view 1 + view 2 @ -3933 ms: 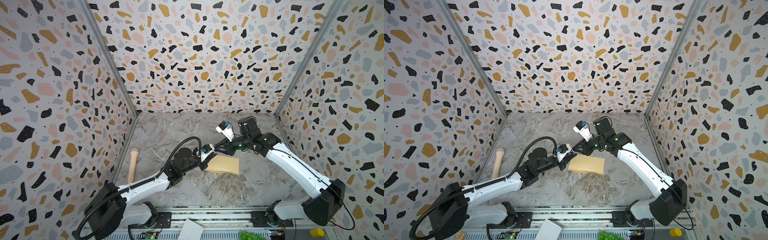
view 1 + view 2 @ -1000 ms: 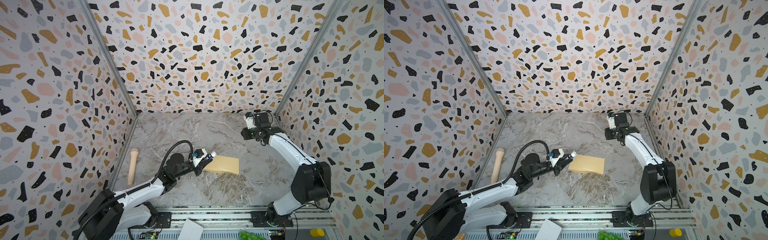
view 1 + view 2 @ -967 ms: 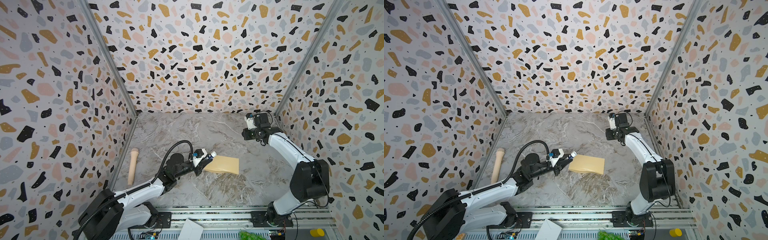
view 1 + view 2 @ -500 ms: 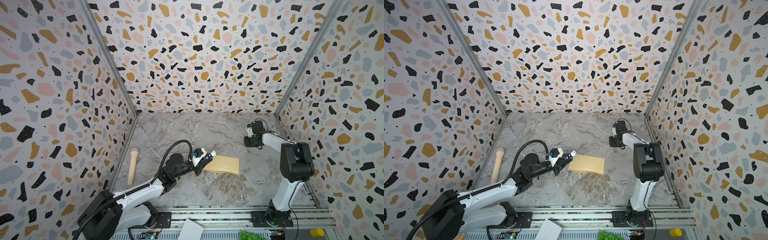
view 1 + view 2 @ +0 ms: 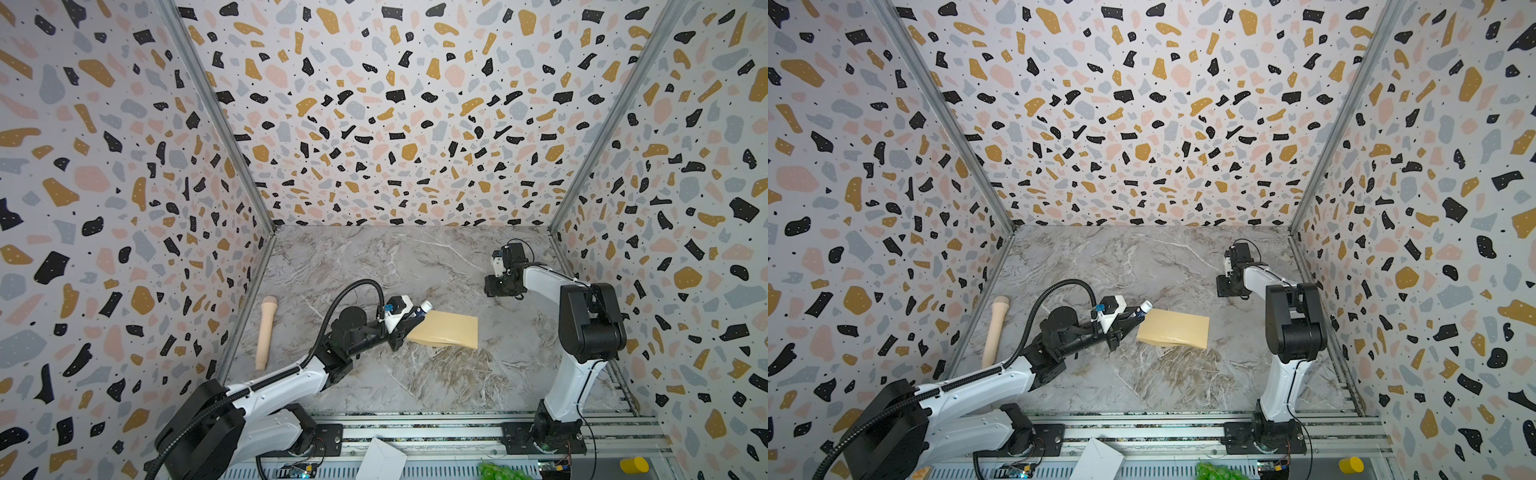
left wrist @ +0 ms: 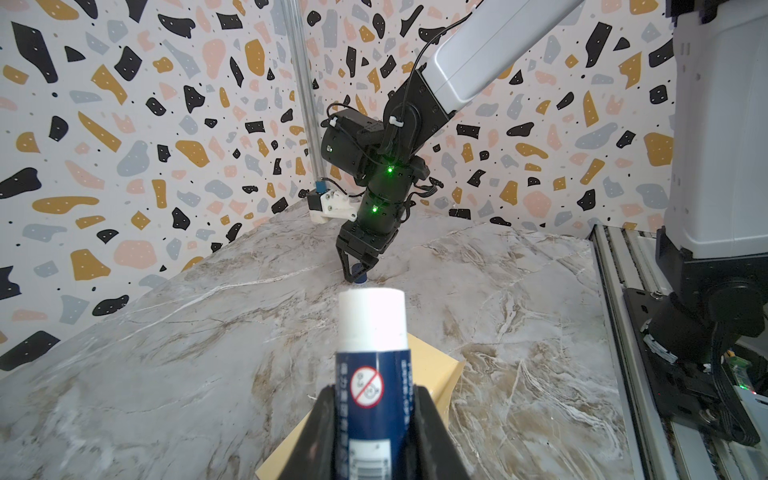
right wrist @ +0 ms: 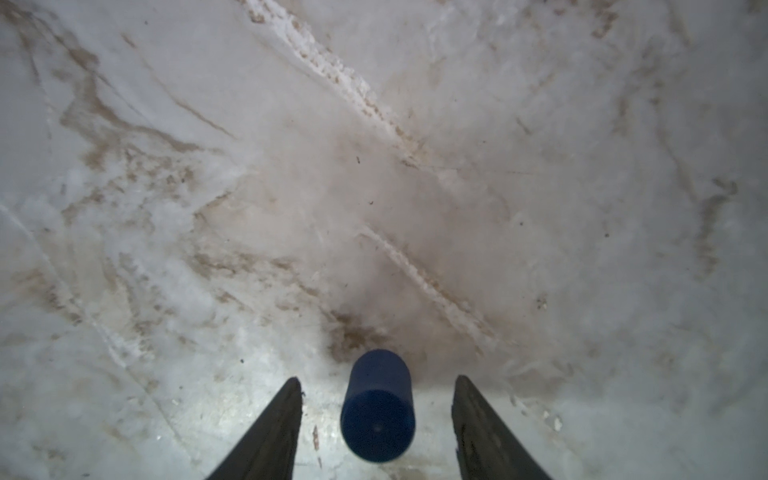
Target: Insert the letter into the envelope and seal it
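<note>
left gripper (image 6: 376, 395): clamped on glue stick (image 6: 371, 332), bare tip aimed at envelope (image 5: 446, 330) (for sealing, probably)
right gripper (image 7: 378, 379): jaws apart, blue cap (image 7: 377, 411) sitting loose between, parked aside

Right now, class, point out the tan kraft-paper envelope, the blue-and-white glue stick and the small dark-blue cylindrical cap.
tan kraft-paper envelope (image 5: 444, 330): a top view, middle of its flat face.
blue-and-white glue stick (image 6: 371, 376): left wrist view, its blue labelled barrel.
dark-blue cylindrical cap (image 7: 377, 415): right wrist view, its closed end.
</note>
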Robot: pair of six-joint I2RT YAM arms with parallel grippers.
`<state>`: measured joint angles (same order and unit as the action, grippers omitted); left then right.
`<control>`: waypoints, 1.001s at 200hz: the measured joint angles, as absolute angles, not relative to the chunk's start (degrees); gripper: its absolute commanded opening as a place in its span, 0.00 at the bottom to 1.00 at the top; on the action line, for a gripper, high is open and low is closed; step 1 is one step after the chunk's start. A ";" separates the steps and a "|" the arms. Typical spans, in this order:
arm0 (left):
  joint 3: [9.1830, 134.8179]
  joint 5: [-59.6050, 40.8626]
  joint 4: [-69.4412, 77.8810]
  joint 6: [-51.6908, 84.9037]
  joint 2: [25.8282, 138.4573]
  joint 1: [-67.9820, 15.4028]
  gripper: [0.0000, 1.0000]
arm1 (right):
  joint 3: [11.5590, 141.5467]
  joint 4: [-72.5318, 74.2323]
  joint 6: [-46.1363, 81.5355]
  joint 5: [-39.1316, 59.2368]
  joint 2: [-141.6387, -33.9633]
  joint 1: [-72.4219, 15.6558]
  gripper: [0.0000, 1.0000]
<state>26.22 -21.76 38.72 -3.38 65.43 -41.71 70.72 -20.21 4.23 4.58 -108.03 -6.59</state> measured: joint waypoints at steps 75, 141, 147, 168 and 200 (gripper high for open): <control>25.74 -17.82 43.68 -0.86 65.25 -41.71 0.00 | 63.79 -18.70 11.90 26.06 -72.84 -11.90 0.93; 25.74 -17.50 49.36 1.76 65.39 -41.74 0.00 | 62.35 -12.27 22.59 32.14 -65.12 -34.85 0.98; 25.74 -17.50 49.54 1.98 65.36 -41.74 0.00 | 62.28 -12.16 23.07 31.88 -66.02 -35.99 0.97; 25.74 -17.50 50.00 2.44 65.36 -41.74 0.00 | 62.19 -11.73 24.34 30.96 -69.28 -39.11 0.87; 25.74 -17.50 50.28 2.63 65.25 -41.74 0.00 | 62.19 -11.00 25.87 30.04 -71.57 -40.75 0.68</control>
